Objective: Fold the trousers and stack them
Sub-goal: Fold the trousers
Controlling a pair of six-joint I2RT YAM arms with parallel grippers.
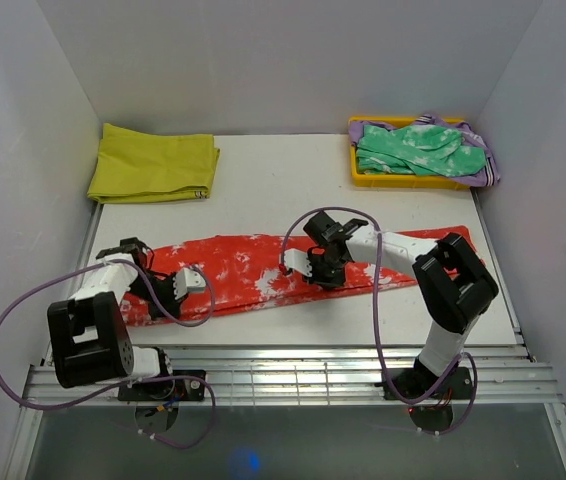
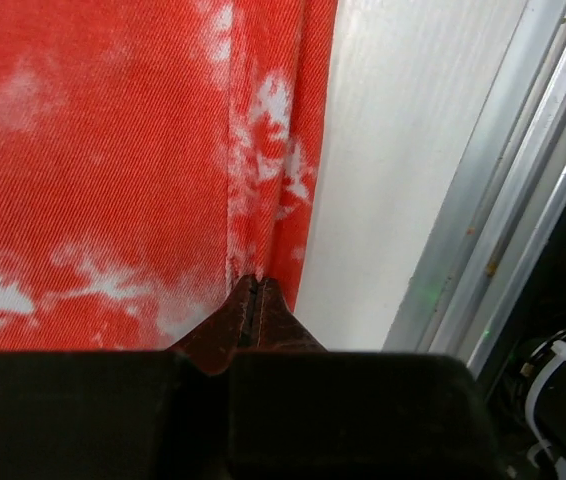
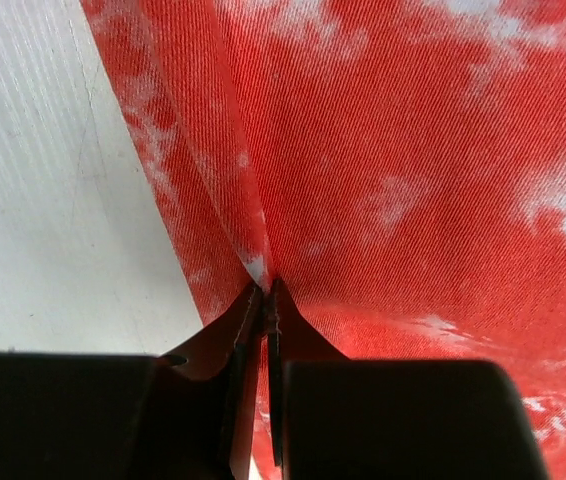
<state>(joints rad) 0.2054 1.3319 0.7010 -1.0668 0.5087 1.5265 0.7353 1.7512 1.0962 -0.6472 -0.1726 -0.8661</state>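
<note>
Clamped tight on the near edge of the trousers [image 1: 238,268], left hand [image 2: 251,285] and right hand [image 3: 266,290] should next let go

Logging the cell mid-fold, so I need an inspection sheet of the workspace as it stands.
Surface: white table, nothing spilled.
Job's things: trousers lying flat, stretched left to right.
Clutter: folded yellow cloth far left; green garment in yellow bin far right.
Pincers: left pincer shut on the trousers' edge; right pincer likewise.
Cables: purple cables loop from both arms.
Surroundings: white walls; metal rails along near edge.
</note>
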